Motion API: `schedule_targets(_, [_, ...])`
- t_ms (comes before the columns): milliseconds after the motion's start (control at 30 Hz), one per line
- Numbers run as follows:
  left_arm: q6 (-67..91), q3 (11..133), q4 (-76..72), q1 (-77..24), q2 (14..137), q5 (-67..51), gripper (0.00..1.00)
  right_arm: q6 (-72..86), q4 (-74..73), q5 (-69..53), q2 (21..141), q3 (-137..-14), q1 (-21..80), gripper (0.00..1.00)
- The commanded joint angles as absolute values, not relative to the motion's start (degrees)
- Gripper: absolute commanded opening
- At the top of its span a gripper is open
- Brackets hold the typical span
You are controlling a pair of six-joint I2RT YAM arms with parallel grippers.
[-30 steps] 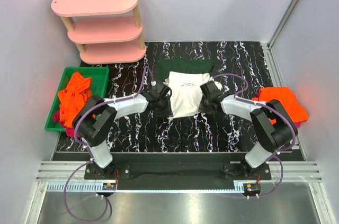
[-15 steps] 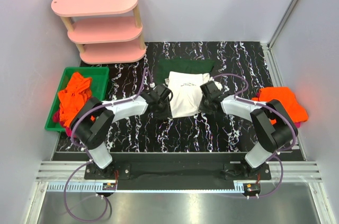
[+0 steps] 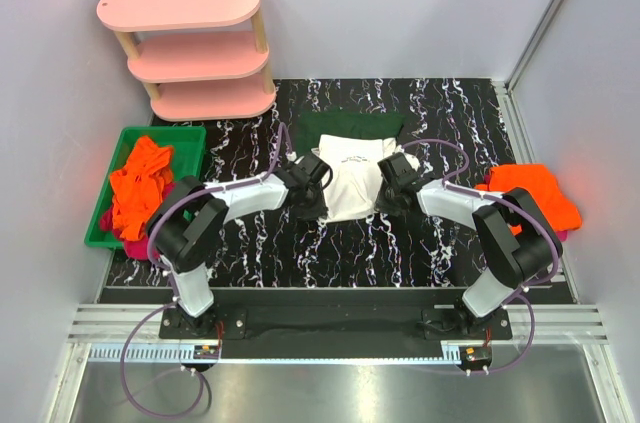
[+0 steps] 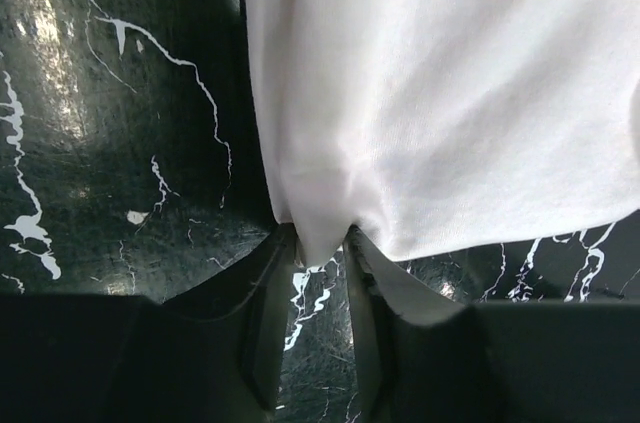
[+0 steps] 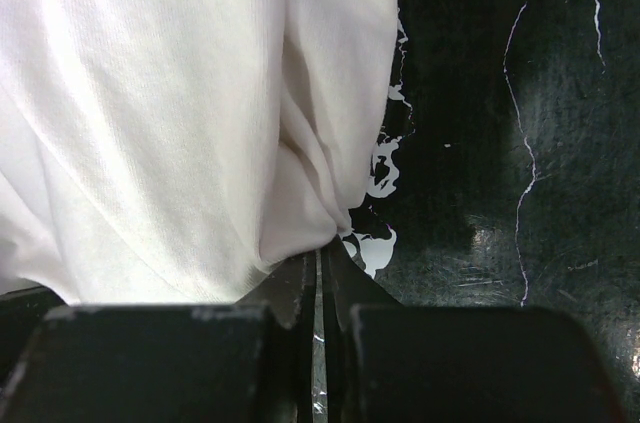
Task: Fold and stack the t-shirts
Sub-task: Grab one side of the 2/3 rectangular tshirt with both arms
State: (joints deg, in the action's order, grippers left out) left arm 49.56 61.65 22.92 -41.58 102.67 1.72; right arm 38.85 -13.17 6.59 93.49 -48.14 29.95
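At the far left, the green bin [image 3: 190, 138] holds a heap of orange t-shirts [image 3: 140, 188], not yet folded. Your left gripper [image 4: 318, 248] is closing on a pinch of the white t-shirt [image 3: 350, 178] at its left edge. The wrist view shows cloth puckered into the fingertips, with the black table [image 4: 120, 123] bare beside it. The shirt lies mid-table between the two arms, partly folded, a separate dark green cloth [image 3: 350, 126] spread flat at the far end. The right gripper [image 5: 320, 268] is nipped onto the shirt's right edge, jaws almost together with a ridge of cloth drawn between them. Further right, an orange pile [image 3: 535, 193] sits at the table's edge.

You look to be mid-fold, so raise both hands together and at matched height, keeping the span between them lightly taut. Lift only enough for the held edge to clear the layer below (how many layers each pinch has caught, the wrist views do not show). Carry it straight, lay it flat, and let go only once the edges line up.
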Motion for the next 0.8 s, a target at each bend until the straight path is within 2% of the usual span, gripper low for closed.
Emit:
schedule_targets(0, [49.57, 61.52, 24.7, -41.75, 105.73, 3.34, 0.21, 38.06, -20.3, 7.03, 94.31, -45.44, 30.32, 0.0])
schedule_targets(100, [49.57, 60.56, 24.87, -41.75, 104.51, 3.34, 0.0, 38.58, -20.83, 6.42, 92.47, -45.0, 30.32, 0.0])
schedule_targets(400, [49.74, 53.19, 26.89, -44.12, 94.23, 4.31, 0.0, 42.01, -26.18, 4.04, 81.06, -40.35, 30.59, 0.0])
schedule_targets(767, [54.14, 47.73, 31.46, -52.29, 84.82, 4.74, 0.0, 46.14, -34.36, 1.67, 66.54, -34.72, 30.94, 0.0])
